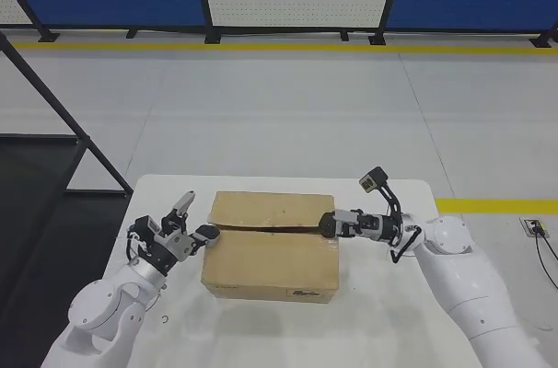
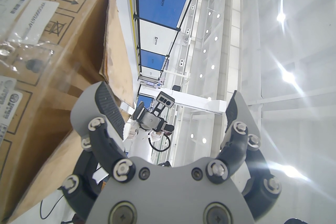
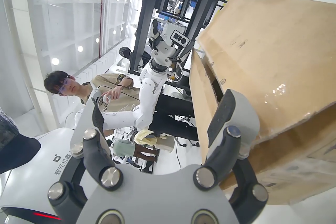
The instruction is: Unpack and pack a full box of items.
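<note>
The left claw (image 1: 194,219), fingers spread wide, sits at the left end of the cardboard box (image 1: 270,253). The right claw (image 1: 327,225), also spread, is at the box's right end by the flap seam. The box lies mid-surface (image 1: 380,317), flaps down. A black frame (image 1: 76,147) stands off the far left corner, with blue panels (image 1: 113,11) far behind.

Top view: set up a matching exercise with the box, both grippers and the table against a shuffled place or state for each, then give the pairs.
1. cardboard box
2. left gripper
3. right gripper
4. table

A. white, bears the box
B. jaws open, at the box end nearer the black frame
C. brown, on the middle of the table
D. jaws open, at the box end away from that frame, by the flap seam

Pairs: 1-C, 2-B, 3-D, 4-A.
</note>
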